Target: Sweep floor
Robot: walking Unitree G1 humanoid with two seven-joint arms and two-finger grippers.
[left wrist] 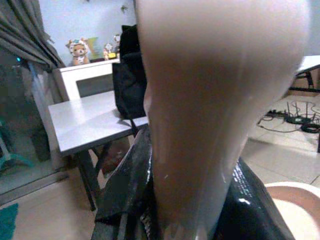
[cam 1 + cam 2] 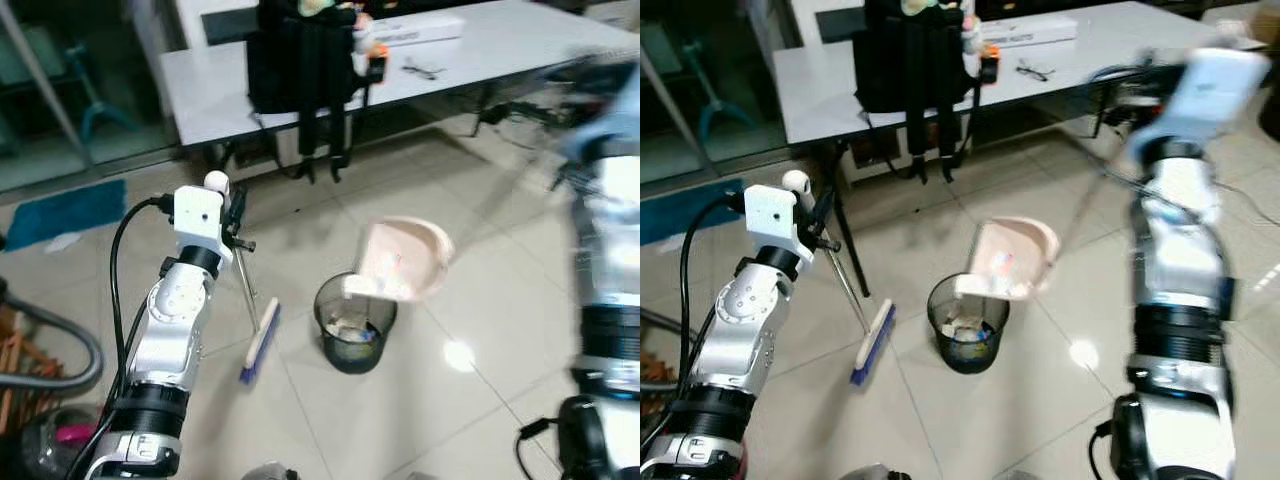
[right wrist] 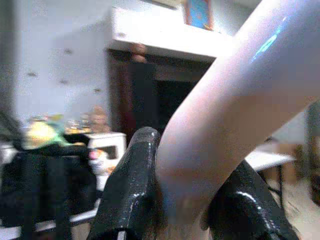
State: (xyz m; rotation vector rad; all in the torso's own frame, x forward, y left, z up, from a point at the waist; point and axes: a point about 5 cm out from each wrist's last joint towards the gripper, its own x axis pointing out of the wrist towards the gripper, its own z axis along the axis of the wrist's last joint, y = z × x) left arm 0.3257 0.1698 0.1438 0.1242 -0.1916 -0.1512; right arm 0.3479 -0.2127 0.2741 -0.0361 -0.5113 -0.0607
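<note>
The dustpan (image 2: 403, 258) hangs tipped directly over the bin (image 2: 354, 322), its long handle running up and away to the right gripper (image 3: 182, 200), fingers clamped on it. The left gripper (image 1: 185, 200) grips the broom (image 2: 258, 343), whose head rests just left of the bin. No legible writing.

right arm (image 2: 605, 230): motion-blurred | bin (image 2: 355, 322) contents: indistinct | broom (image 2: 258, 340) handle: partly hidden
</note>
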